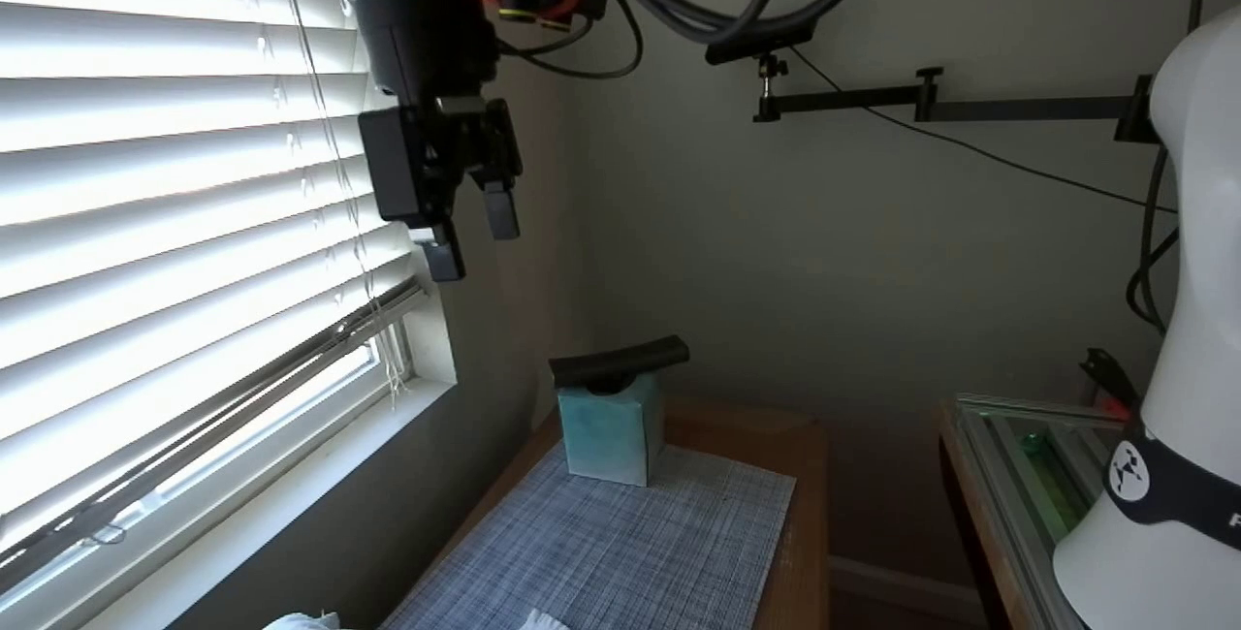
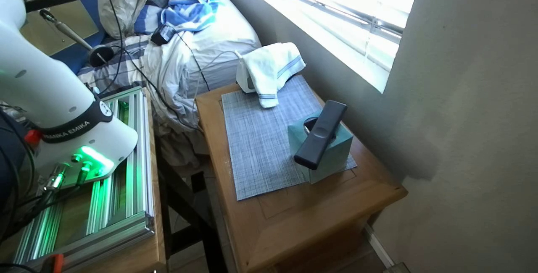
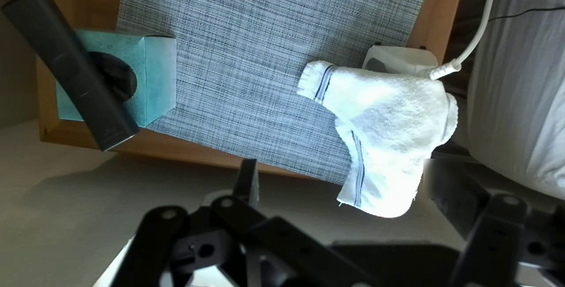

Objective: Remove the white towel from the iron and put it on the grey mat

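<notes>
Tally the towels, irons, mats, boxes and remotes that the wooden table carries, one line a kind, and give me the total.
Towels: 1 (white towel)
Irons: 1 (iron, partly hidden by the white towel)
Mats: 1 (grey mat)
Boxes: 1 (teal box)
Remotes: 1 (black remote, lying across the teal box)
Total: 5

white arm (image 2: 50, 84), black band (image 2: 77, 122), white lettering (image 2: 67, 130), dark fingers (image 1: 502, 210)
</notes>
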Robot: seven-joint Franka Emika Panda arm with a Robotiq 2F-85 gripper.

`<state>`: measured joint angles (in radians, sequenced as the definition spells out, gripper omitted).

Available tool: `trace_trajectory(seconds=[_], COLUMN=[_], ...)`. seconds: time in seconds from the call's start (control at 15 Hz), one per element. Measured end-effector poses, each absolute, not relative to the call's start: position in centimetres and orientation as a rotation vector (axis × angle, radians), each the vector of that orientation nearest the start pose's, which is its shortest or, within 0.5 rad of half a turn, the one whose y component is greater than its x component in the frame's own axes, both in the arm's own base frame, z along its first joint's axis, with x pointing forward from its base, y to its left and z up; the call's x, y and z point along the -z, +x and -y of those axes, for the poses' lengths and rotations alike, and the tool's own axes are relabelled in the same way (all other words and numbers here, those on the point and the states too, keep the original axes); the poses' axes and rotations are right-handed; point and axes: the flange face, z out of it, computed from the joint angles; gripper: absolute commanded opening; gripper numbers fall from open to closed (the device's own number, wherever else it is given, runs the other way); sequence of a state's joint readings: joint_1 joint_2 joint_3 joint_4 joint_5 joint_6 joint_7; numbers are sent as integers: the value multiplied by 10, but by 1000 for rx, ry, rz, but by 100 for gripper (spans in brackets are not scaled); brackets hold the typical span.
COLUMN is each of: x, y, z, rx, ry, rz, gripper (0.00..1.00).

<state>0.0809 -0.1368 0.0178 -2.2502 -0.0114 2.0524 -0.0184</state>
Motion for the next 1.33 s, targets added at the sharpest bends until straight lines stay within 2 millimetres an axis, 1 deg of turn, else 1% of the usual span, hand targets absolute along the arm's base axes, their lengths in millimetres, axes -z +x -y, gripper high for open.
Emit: trace_trajectory(seconds=[0.2, 0.27, 0.33, 0.47, 0.6, 0.8, 0.93, 1.0, 1.13, 1.27, 1.33], x=[-421, -417, -408, -380, -344, -289, -259, -247, -229, -220, -220], y=[490, 492, 495, 507, 517, 526, 530, 533, 539, 546, 548], z=[-48, -50, -52, -65, -86, -121, -140, -146, -152, -154, -154], rx=[-93, -86, -71, -44, -37, -97, -161, -187, -224, -236, -235], ry=[-3144, -3131, -3106, -3038, -2987, -2954, -2942, -2938, -2937, -2935, -2934], rz=[188, 176, 155, 126, 135, 195, 227, 226, 183, 161, 158], gripper=[100, 100, 100, 100, 100, 100, 100, 100, 100, 100, 100])
